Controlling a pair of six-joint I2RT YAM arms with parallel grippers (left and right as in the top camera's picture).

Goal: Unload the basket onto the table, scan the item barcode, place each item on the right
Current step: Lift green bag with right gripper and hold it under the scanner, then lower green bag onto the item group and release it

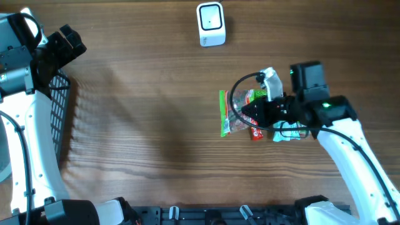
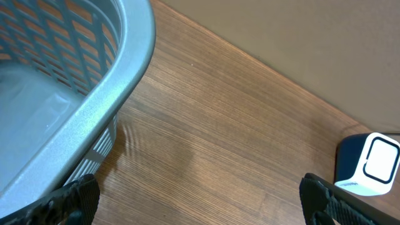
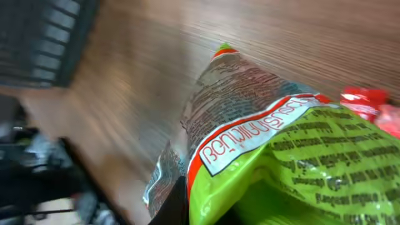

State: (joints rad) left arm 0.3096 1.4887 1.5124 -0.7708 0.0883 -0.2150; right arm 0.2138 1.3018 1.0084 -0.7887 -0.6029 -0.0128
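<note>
- Packet [image 1: 234,112] pinched in the closed right gripper [image 1: 250,114], right of centre, well short of scanner [image 1: 210,24].
- Left gripper [image 1: 70,40] gapes wide, empty.
- Risk: crinkled film may hide barcode, or slip.

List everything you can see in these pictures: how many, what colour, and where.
snack bag: one, green with a red and white band, right of centre
red packet: one, red, at the bag's near corner
pale packet: one, white and teal, under the right arm
scanner: one, white, far edge, centre
basket: one, grey-blue mesh, left edge
table: one, brown wood
left gripper: one, black, open, by the basket
right gripper: one, black, shut on the snack bag
</note>
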